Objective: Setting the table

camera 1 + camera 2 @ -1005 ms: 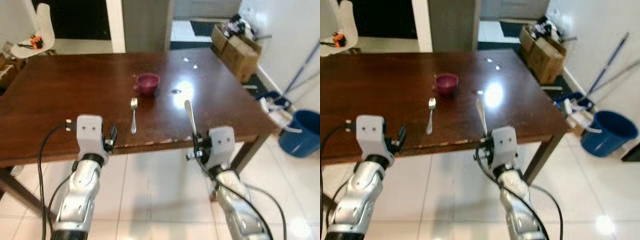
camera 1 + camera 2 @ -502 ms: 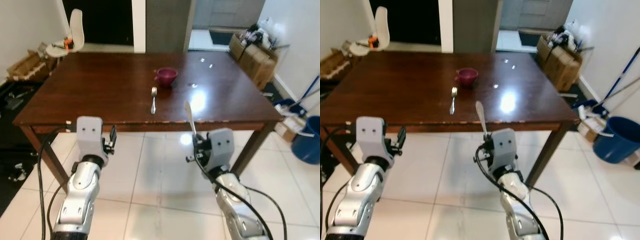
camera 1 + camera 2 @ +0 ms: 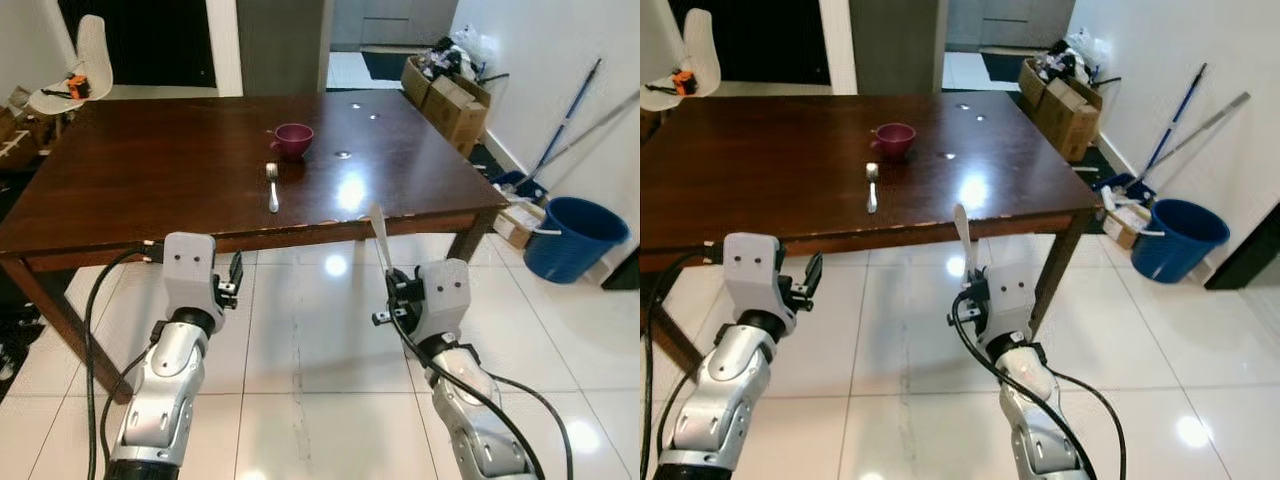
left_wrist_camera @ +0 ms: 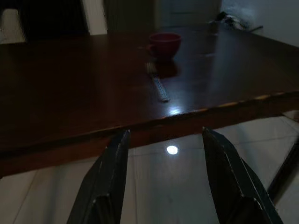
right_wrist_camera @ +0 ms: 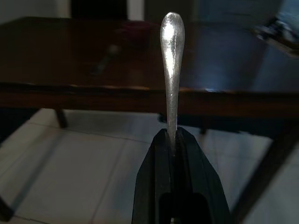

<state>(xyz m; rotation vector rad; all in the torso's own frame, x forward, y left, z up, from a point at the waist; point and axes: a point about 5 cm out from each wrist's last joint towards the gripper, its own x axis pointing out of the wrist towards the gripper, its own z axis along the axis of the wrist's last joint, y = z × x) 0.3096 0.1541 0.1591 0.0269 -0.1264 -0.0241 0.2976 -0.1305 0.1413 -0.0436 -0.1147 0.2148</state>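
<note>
Right tool [image 5: 172, 140] clamped on silver utensil handle [image 5: 172, 56], left tool [image 4: 166, 158] open, maroon cup [image 3: 291, 139] beside fork [image 3: 271, 187] on table [image 3: 150, 170]

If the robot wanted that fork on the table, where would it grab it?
Probably mid-handle, from above. The fork lies flat, handle toward the table's near edge, tines toward the pink cup; jaws across the thin handle would suit.

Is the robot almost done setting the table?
Partly. A fork already lies on the table beside a pink cup. The right end effector is shut on a silver utensil, handle up, out over the floor. It's not yet laid down. The left end effector is open, holding nothing.
</note>
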